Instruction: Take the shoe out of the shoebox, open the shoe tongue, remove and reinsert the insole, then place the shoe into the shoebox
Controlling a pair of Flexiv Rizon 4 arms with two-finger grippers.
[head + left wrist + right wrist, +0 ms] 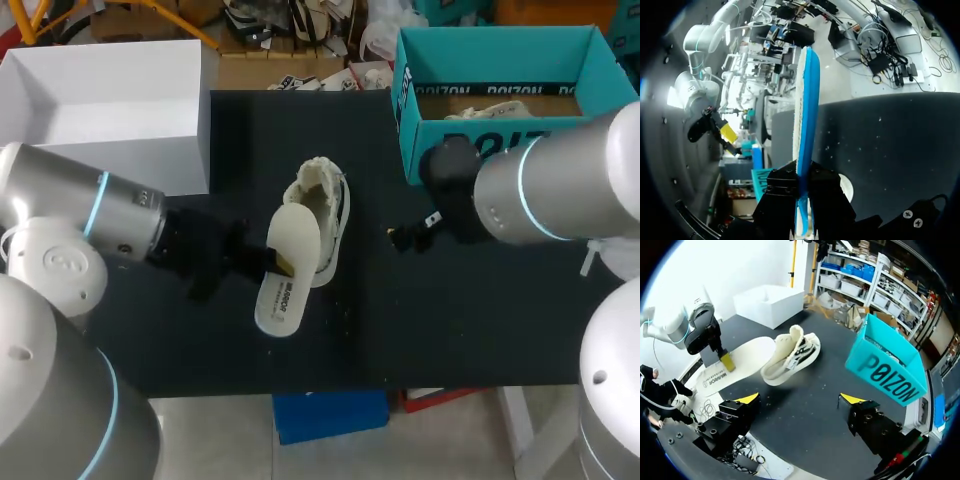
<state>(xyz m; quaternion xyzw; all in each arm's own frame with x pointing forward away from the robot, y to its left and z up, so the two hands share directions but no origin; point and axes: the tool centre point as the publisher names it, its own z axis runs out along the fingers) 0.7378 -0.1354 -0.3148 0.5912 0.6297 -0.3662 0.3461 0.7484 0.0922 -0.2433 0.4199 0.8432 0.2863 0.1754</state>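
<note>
Head view looks down on a black table [450, 330] with the shoe [325, 215] close to its centre, out of the box. The shoe is cream with dark side markings. Its toe points to 12 o'clock and its heel to 6 o'clock. The pale insole [285, 300] is outside the shoe. It overlaps the shoe's 9 o'clock side and runs down toward 6 o'clock past the heel.

The left gripper [278, 262] comes in from 9 o'clock, and its fingers are clamped on the insole's long edge about midway along. Whether the insole touches the table cannot be told. The right gripper [405, 238] hangs at 3 o'clock of the shoe, well apart from it, with its jaws spread and nothing between them.

The teal shoebox [500, 35] stands open at 1 o'clock on the table, and a white box [110, 60] sits at 10 o'clock.

Left wrist view shows the insole [807, 100] edge-on, with one blue face and one white. It is pinched between the left gripper's [803, 200] two fingers and stretches straight ahead of them.

Right wrist view shows the yellow tips wide apart, with the shoe [790, 352] ahead of them and the shoebox [885, 372] beside it.
</note>
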